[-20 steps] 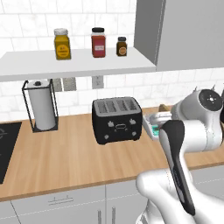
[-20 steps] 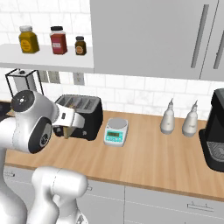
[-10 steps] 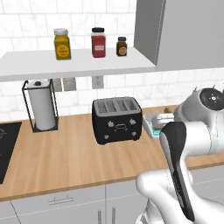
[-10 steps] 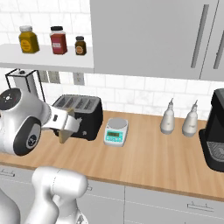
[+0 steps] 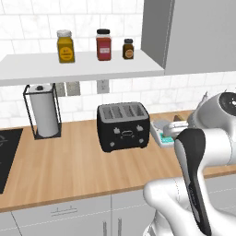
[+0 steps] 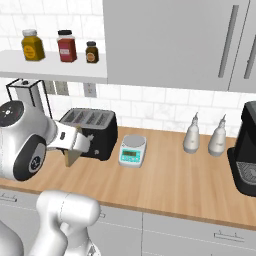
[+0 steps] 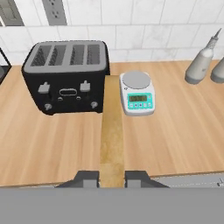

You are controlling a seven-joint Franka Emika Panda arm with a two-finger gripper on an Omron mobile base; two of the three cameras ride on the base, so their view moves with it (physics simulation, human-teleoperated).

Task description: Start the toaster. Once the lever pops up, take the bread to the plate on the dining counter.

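The black toaster (image 7: 65, 76) stands on the wood counter by the tiled wall, also in the base views (image 5: 123, 125) (image 6: 92, 131). Its slots look empty and both front levers sit high. My gripper (image 7: 112, 177) is shut on the bread (image 7: 112, 131), a thin tan slice seen edge-on that points toward the gap between toaster and scale. From the right base view, the gripper (image 6: 75, 147) holds the bread (image 6: 71, 156) just in front of the toaster, above the counter. The plate and the dining counter are out of view.
A white-and-teal scale (image 7: 137, 92) sits right of the toaster. Two grey bottles (image 6: 192, 136) and a black coffee machine (image 6: 246, 160) stand further right. A paper-towel holder (image 5: 44, 110) and a dark hob (image 5: 5, 154) are on the left. A shelf with jars (image 5: 103, 44) hangs above.
The arm's big joint has swung outward and lower while the gripper, still shut on the bread, has stayed in front of the toaster, drawing back slightly.
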